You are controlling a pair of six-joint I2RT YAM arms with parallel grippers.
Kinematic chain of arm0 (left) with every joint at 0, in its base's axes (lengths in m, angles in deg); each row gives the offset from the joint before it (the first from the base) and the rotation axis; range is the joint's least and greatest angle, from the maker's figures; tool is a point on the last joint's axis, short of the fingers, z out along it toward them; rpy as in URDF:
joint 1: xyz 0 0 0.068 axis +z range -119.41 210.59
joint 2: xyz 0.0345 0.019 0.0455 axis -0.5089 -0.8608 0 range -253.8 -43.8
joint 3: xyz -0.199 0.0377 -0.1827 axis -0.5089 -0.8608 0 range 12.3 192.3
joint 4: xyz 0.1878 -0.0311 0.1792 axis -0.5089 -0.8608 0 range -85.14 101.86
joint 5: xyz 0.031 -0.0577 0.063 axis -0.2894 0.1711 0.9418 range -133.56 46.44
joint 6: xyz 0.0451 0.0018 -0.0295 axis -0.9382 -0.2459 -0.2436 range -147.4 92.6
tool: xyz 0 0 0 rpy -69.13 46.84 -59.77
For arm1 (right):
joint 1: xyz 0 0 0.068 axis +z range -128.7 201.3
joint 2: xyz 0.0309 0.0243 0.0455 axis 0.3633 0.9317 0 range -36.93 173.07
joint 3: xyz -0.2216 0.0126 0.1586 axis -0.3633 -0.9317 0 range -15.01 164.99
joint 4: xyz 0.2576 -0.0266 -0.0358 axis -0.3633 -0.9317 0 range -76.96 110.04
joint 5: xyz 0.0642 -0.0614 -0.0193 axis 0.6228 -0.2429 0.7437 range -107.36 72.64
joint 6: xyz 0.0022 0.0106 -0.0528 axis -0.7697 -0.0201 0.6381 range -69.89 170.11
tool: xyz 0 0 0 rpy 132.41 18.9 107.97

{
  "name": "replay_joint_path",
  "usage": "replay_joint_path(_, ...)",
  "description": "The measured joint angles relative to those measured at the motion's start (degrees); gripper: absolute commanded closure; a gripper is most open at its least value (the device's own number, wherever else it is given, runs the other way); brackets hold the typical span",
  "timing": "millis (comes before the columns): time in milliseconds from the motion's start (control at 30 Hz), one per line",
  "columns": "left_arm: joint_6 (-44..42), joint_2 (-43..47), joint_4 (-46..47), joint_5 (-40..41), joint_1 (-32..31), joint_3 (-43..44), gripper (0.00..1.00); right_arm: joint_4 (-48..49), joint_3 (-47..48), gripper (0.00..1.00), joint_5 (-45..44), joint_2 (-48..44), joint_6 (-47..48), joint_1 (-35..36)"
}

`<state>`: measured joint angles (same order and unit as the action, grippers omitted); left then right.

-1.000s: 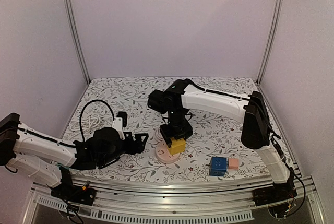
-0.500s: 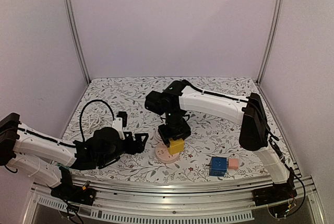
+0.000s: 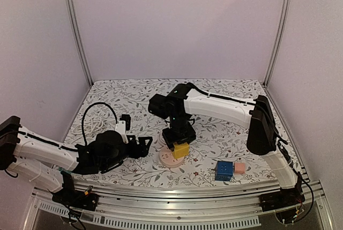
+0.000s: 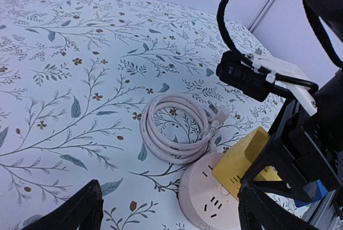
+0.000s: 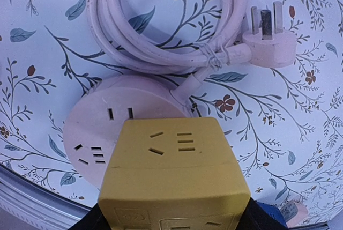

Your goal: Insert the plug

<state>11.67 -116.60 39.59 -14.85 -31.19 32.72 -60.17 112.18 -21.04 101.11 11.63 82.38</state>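
My right gripper (image 3: 180,144) is shut on a yellow cube plug (image 3: 180,150) and holds it over the right part of a round pink socket hub (image 3: 169,158). In the right wrist view the yellow plug (image 5: 174,179) fills the lower middle and covers part of the hub (image 5: 115,123); the hub's slots show at its left. The hub's coiled pink cord (image 5: 161,26) ends in a three-pin plug (image 5: 268,42). My left gripper (image 3: 143,147) is open just left of the hub; its view shows the hub (image 4: 214,195), the yellow plug (image 4: 241,160) and the cord (image 4: 174,131).
A blue cube (image 3: 224,170) and a small pink cube (image 3: 239,167) lie on the floral cloth at the front right. A white cable bundle (image 3: 96,125) lies at the left, behind my left arm. Metal frame posts stand at the back corners.
My right arm shifted slightly between the earliest frame and now, the yellow plug staying over the hub. My left arm has not moved.
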Motion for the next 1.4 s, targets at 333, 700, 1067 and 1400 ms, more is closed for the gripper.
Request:
replay_joint_path(333,0.0,0.0,0.1,0.0,0.0,0.0,0.13,3.1,-3.6,0.32,-1.1,-2.6,-1.1,0.3)
replay_joint_path(700,-0.1,0.0,0.3,0.2,0.0,0.0,0.13,15.8,-11.3,0.01,-5.0,-4.7,-3.3,0.5)
replay_joint_path(1067,-0.7,0.0,0.3,0.2,0.0,0.0,0.12,19.5,-17.0,0.01,-6.4,-12.3,-3.5,0.7)
replay_joint_path(1400,-2.6,1.4,1.6,0.1,0.0,-0.7,0.01,28.7,-29.1,0.01,-8.3,-27.8,-3.7,0.7)
